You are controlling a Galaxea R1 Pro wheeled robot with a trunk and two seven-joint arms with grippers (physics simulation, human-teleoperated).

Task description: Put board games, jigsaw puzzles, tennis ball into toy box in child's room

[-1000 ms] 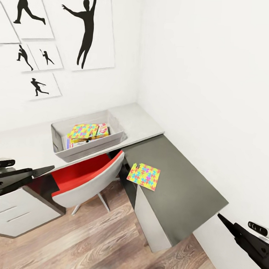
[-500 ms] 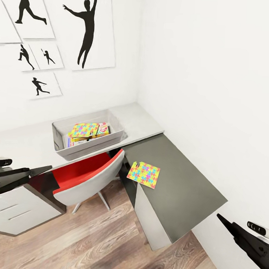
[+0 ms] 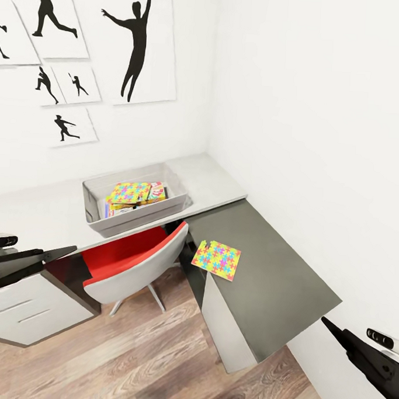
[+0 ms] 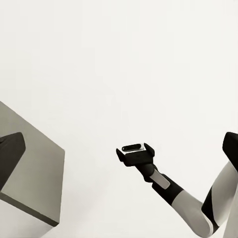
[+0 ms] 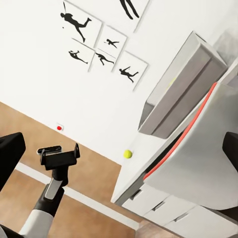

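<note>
Two arms are seen low at the head view's edges: the left fingers [image 3: 59, 253] and the right fingers [image 3: 333, 327], each empty; whether either pair is spread cannot be told. One puzzle [image 3: 216, 259] lies flat on the dark surface [image 3: 277, 285], at its left edge. A red chair [image 3: 135, 263] is tucked under the pale surface [image 3: 41, 214]. Farther back, the toy box [image 3: 137, 214] holds another puzzle [image 3: 128, 192] atop board games [image 3: 156, 191]. A ball [image 5: 128, 154] rests on the pale surface, well apart from the box.

Before me, white walls [image 3: 309, 111] hung with silhouette prints [image 3: 137, 44], an L-shaped counter [image 3: 266, 267], a red chair [image 3: 132, 263], wood floor [image 3: 144, 354].
</note>
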